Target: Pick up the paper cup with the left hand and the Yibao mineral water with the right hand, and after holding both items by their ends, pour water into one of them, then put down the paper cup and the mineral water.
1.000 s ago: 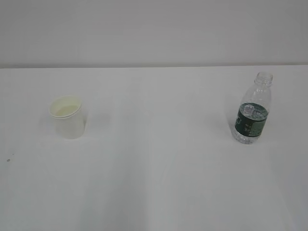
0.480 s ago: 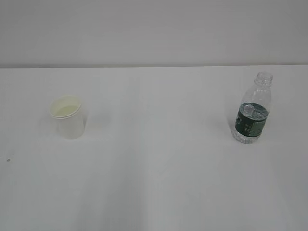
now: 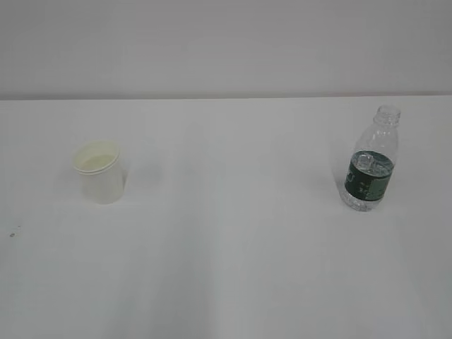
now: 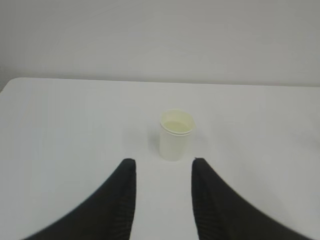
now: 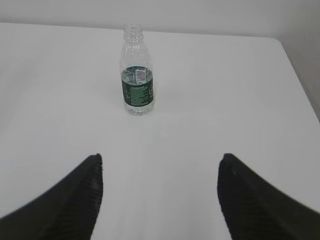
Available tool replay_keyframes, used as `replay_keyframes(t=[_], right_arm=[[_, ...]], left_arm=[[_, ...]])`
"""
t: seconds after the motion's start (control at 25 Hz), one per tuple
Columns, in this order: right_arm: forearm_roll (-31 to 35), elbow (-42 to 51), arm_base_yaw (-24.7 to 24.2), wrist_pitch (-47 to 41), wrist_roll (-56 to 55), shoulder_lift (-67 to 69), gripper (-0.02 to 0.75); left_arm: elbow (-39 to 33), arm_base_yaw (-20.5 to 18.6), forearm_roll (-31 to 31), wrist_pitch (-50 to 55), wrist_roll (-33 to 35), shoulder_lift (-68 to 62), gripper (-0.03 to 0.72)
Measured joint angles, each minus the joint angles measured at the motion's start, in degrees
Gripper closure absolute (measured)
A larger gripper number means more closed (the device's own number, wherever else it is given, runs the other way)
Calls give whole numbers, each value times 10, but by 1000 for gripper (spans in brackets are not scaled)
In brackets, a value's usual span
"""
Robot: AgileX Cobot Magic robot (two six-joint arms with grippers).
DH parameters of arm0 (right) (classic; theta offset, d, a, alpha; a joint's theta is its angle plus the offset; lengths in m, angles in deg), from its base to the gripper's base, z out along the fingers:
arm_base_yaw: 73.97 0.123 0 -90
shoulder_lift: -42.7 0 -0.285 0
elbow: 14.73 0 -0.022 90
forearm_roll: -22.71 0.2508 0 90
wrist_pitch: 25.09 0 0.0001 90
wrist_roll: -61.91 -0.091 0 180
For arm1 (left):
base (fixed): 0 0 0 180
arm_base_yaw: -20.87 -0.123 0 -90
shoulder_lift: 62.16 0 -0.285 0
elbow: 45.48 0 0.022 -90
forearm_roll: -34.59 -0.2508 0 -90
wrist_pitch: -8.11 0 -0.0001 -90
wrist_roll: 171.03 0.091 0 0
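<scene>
Paper cup (image 3: 99, 171) upright on white table (image 3: 233, 268), left part of exterior view, mouth up, cream inside visible. Yibao mineral water (image 3: 371, 160) upright on right part of same table, well apart from cup, neck uncapped, dark green label band around lower body. Neither arm visible in exterior view.

Left wrist view: left hand (image 4: 163, 197) well above table, aimed level toward far wall. Two black fingers (image 4: 120, 200) apart, nothing between them, gap moderate. Cup (image 4: 176, 134) stands ahead of fingertips, roughly in line with the gap, slightly toward the right-hand finger; not touching either. Table surface visible between fingertips and cup.

Right wrist view: right hand (image 5: 160, 192) also well above table, pointing forward. Fingers (image 5: 75, 200) spread wide, nothing held. Bottle (image 5: 136, 85) stands well ahead of fingertips, left of gap centre, closer to line of left-hand finger. No contact. Table edge and corner visible at right of this view.

Water level in bottle: cannot tell exactly; clear liquid visible near base.
</scene>
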Motion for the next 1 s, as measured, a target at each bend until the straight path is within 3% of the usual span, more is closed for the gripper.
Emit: replay_keyframes(t=[0.64, 1.0], right_arm=[[-8, 5, 0, -19, 0, 0, 198], [-8, 5, 0, -23, 0, 0, 198]], left_arm=[[6, 0, -25, 24, 0, 0, 420], [40, 0, -28, 105, 0, 0, 420]])
